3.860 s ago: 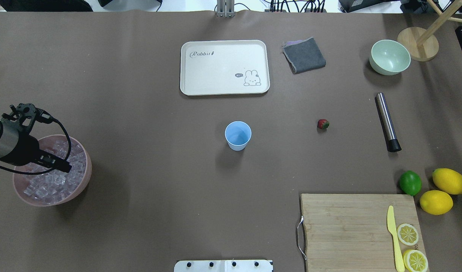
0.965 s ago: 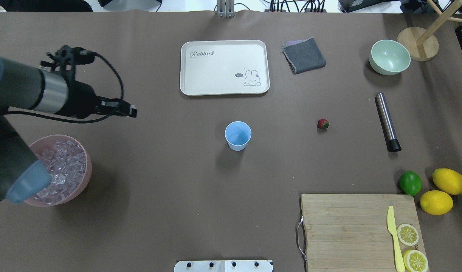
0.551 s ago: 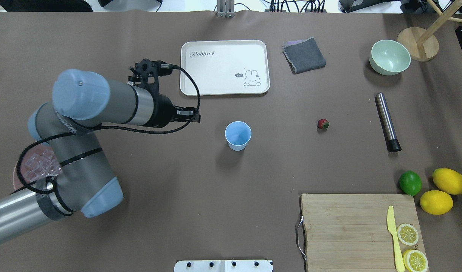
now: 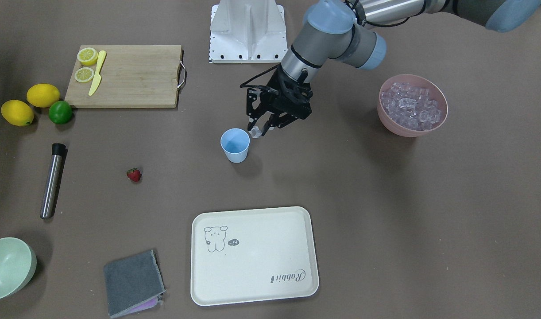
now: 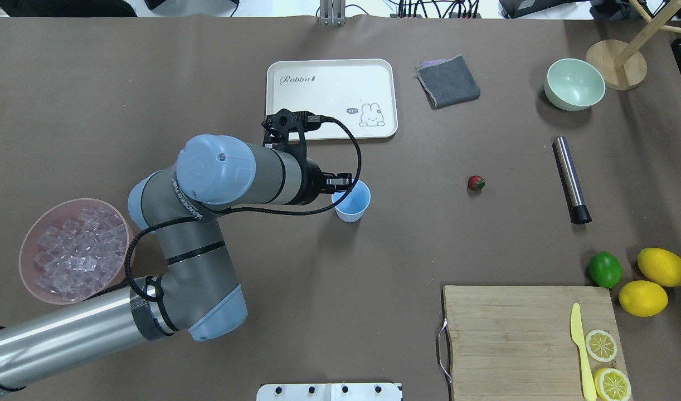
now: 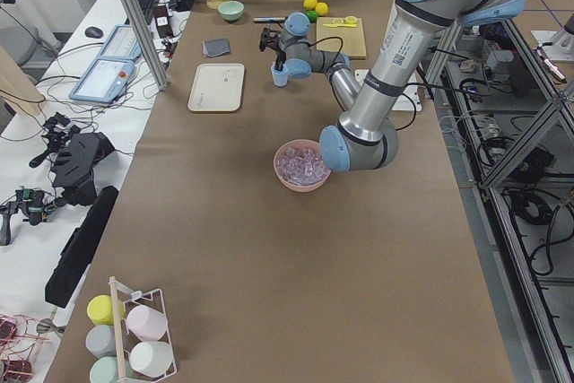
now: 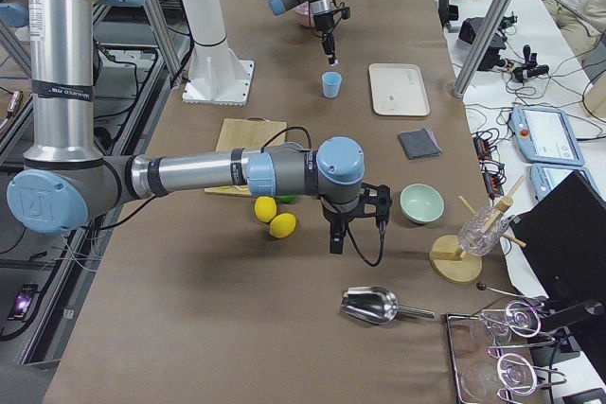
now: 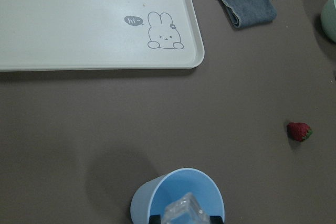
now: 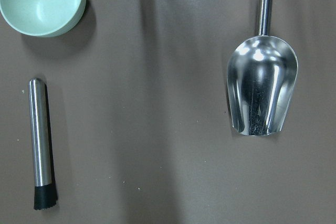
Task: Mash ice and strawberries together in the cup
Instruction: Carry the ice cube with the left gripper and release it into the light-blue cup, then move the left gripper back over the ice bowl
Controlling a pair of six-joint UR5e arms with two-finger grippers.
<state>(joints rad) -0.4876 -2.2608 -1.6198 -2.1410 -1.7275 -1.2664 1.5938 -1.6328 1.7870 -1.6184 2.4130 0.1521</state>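
Observation:
The light-blue cup (image 5: 353, 201) stands upright mid-table, seemingly empty; it also shows in the front view (image 4: 235, 144) and the left wrist view (image 8: 157, 195). My left gripper (image 4: 256, 131) is shut on one clear ice cube (image 8: 184, 209) and holds it at the cup's rim on the pink-bowl side, just above it. The rest of the ice (image 5: 76, 253) fills the pink bowl (image 4: 388, 122) at the left. The strawberry (image 5: 476, 182) lies on the table right of the cup. My right gripper (image 7: 333, 238) hangs over the table near the lemons; I cannot tell whether it is open.
A cream tray (image 5: 296, 122) lies beyond the cup. A steel muddler (image 5: 571, 179), a pale-green bowl (image 5: 574, 84), a grey cloth (image 5: 448, 81), a lime and two lemons (image 5: 641, 278) and a cutting board (image 5: 513, 334) are on the right. A metal scoop (image 9: 262, 90) lies under the right wrist.
My left arm has risen from the pink bowl and swung right across the table to the cup, carrying an ice cube. Nothing else moved.

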